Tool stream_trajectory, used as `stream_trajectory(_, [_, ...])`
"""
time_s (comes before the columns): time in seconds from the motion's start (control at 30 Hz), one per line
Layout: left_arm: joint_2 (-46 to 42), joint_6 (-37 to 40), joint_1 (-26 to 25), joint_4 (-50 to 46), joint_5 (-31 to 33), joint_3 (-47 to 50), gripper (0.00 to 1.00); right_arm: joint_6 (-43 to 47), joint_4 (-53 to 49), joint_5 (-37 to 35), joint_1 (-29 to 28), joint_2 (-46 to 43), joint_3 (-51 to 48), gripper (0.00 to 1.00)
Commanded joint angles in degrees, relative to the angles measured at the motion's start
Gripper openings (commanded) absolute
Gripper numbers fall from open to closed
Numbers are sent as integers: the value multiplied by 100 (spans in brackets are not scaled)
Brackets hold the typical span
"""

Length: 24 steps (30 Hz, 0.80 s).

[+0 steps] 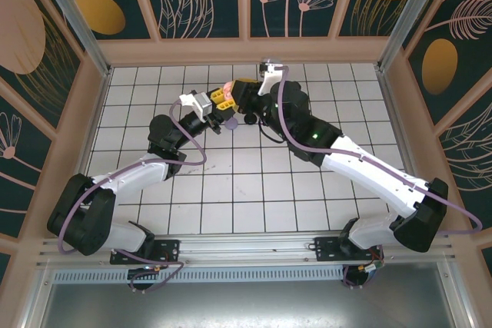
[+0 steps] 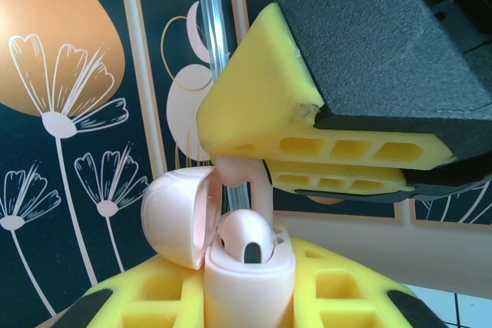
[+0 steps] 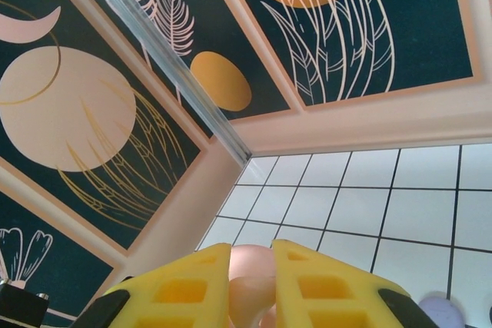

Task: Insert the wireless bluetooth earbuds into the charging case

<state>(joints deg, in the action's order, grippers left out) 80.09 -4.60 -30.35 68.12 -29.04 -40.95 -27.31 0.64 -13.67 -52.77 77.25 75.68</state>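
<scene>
Overhead, the pink charging case (image 1: 225,87) is just a speck to me, crowded by both arms' fingers, too small to read its lid. On my left wrist feed the left gripper (image 2: 247,301) has it pinched, but the case's lower body and the yellow pads (image 2: 146,301) run off the bottom edge. The seated earbud (image 2: 247,237) shows only its cap, its stem sunk inside. The pink earbud (image 2: 233,170) above is half buried under the other arm's pads. On the right wrist feed, the right gripper (image 3: 252,270) pinches something pink, blurred and cut by the bottom edge; I can't tell which part. A lilac blob (image 3: 438,311) sits low right on the surface, out of focus and clipped. Earbud or case, can't say.
</scene>
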Motion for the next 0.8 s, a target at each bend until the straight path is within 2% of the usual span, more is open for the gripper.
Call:
stream_trajectory(0.0, [-190,-8,-33,314,238,-218,0,3,-463,22,-128,113,-125,18])
stream_trajectory(0.27, [-192,100,-33,85,258,-232,0,169,-707,335,-189,482,305,18])
stream_trajectory(0.5, [-230,145,-32,41,292,-215,0,174,-926,130,-227,590,437,19])
stream_trajectory(0.57, [-218,148,-32,40,285,-212,0,156,-960,55,-225,555,495,27])
stream_trajectory(0.67, [-222,147,-33,13,277,-212,0,146,-1021,6,-198,432,688,50])
stream_trajectory(0.77, [-220,150,-33,-57,276,-215,0,132,-943,82,-170,115,807,60])
